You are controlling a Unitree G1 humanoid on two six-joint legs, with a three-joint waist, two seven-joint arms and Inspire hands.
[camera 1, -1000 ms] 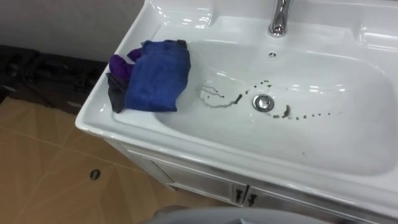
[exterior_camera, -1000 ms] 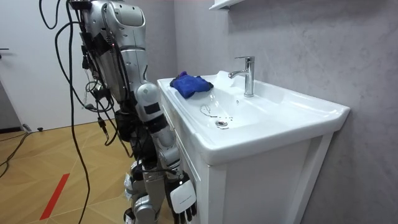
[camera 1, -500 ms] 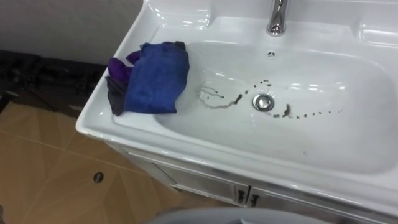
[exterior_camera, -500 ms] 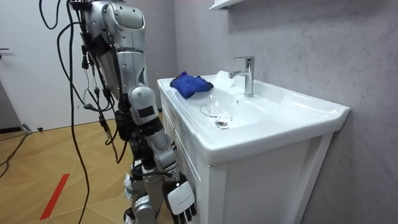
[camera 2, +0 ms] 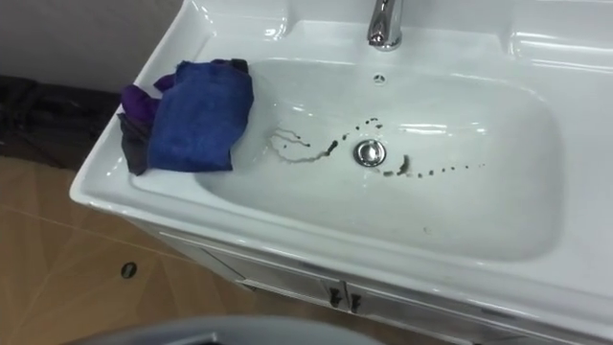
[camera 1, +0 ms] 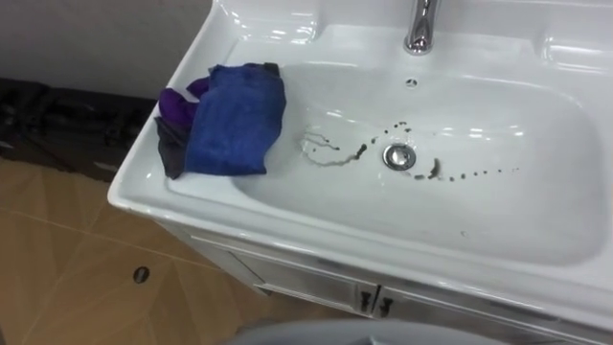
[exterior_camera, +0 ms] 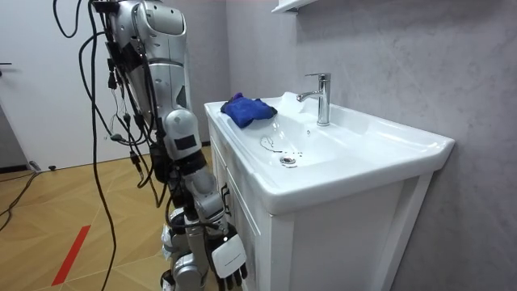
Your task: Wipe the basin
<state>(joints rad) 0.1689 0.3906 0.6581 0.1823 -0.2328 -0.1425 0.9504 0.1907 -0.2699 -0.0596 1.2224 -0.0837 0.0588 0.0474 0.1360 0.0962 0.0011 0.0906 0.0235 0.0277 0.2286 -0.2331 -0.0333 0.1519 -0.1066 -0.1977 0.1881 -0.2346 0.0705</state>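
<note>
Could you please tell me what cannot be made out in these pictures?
Purple and dark cloths: eye views, mostly covered by the blue towelling cloth.
Chrome tap: eye views, top cut by the upper edge.
Dark marks in the white ceramic basin: room view, too small.

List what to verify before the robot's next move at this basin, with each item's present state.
1. Cloth reachable: the blue cloth lies on the left rim of the basin, drooping into the bowl: ok.
2. Dirt located: dark marks lie around the drain: ok.
3. Hand free: the right hand hangs low beside the cabinet, fingers relaxed, holding nothing: ok.
4. Cloth grasped: no hand is on it: not ok.
5. Faucet off: no stream falls from it: ok.
</note>
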